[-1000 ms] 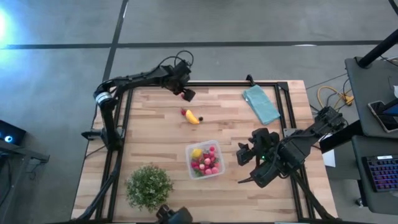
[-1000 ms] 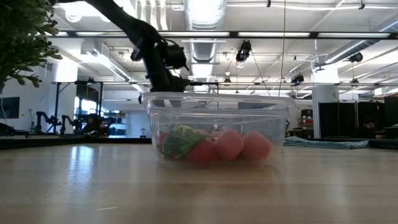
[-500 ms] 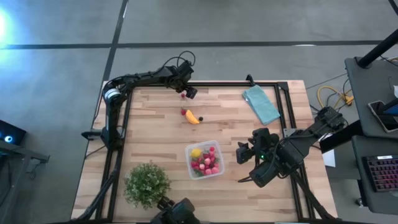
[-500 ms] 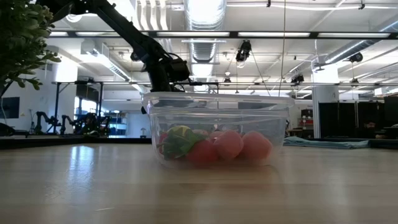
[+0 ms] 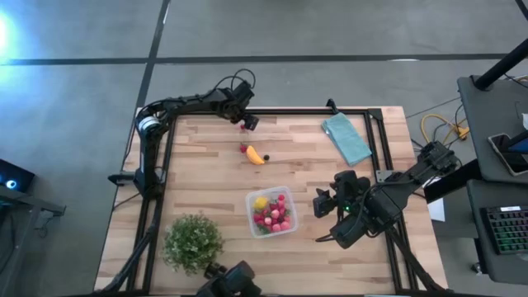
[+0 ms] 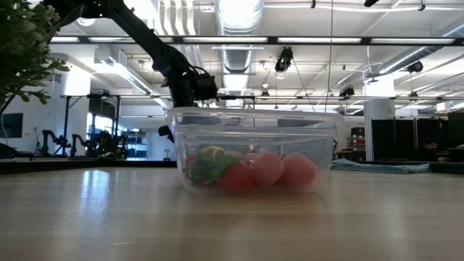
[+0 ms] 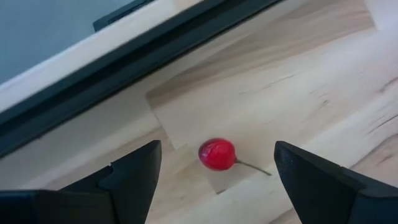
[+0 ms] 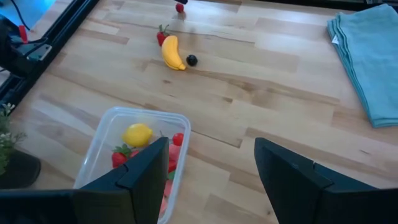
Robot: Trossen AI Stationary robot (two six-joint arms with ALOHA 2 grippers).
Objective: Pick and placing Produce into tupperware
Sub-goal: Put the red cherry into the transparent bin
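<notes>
Looked mostly done: tupperware [image 5: 271, 212] near the middle of the table already held a lemon [image 8: 137, 134] plus a heap of red and pink pieces. Still loose: banana [image 5: 256, 155], a strawberry and a dark berry beside it, a red cherry [image 7: 217, 154] by the far edge. Left gripper [image 7: 214, 174] hovered wide open over that cherry, gripping nothing. Right gripper [image 8: 211, 165] waited beside the box, parted, empty

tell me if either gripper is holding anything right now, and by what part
Nothing is held. The left gripper hangs open over a small red cherry; the right gripper is open and empty.
</notes>
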